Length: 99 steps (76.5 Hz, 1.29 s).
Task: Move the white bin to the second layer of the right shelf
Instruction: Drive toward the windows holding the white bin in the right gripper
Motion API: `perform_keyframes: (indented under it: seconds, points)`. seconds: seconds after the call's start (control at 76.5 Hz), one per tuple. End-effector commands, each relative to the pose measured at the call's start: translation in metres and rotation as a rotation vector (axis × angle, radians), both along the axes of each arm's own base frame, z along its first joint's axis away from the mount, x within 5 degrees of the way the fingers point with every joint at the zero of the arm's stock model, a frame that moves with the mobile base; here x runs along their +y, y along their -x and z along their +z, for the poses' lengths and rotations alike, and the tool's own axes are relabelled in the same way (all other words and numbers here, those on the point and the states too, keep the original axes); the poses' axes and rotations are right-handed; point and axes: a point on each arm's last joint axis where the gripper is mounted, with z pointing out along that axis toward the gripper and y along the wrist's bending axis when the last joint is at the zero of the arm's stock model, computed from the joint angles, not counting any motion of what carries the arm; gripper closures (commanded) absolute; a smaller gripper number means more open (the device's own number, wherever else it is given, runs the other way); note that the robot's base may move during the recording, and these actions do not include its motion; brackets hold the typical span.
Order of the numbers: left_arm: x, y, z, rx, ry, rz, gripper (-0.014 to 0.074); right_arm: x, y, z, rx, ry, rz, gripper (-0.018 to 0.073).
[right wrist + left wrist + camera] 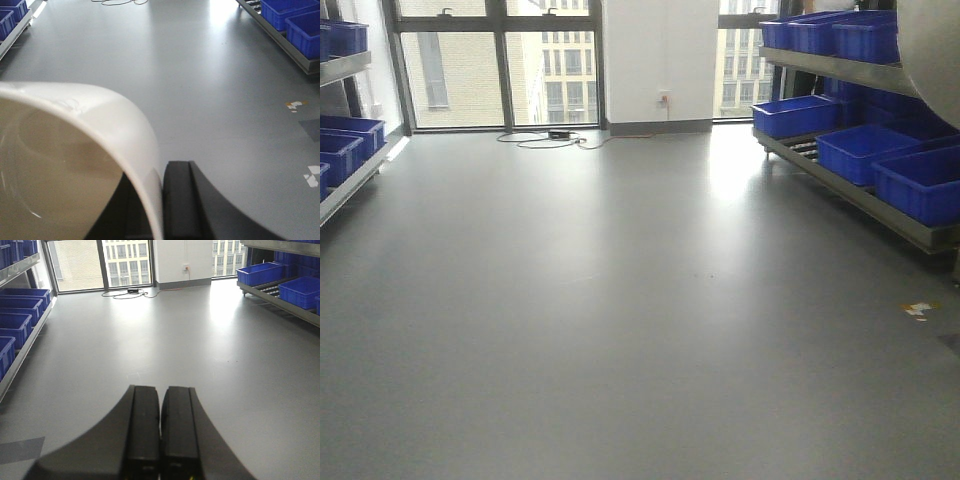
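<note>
The white bin (75, 150) fills the lower left of the right wrist view, tipped so that its glossy cream inside faces the camera; its wall shows no legible print. The right hand (159, 205) is nearly closed, pinching the bin's thin wall at the rim: one dark finger (182, 200) presses on the outside, while the other lies inside the bin, mostly hidden. The bin hangs above the grey floor (225, 100), not resting on it. The left hand (160, 435) is nearly closed, its two fingers slightly apart, with nothing between them. The right shelf (840, 70) stands well apart to the right, with blue crates (798, 115) on both visible levels and rollers showing between crates on the lower one.
</note>
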Motion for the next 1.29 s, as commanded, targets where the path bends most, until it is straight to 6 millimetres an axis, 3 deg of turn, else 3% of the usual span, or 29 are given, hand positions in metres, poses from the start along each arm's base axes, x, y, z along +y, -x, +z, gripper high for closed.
perform_keyframes:
  seconds: [0.0, 1.281]
  points:
    - [-0.0004, -0.0007, -0.0038, -0.064, 0.011, -0.006, 0.0512, 0.0005, -0.0018, 0.0192, -0.13, -0.007, 0.007, 0.0504]
    - [-0.0004, -0.0007, -0.0038, -0.064, 0.011, -0.006, 0.0512, 0.0005, -0.0018, 0.0192, -0.13, -0.007, 0.007, 0.0504]
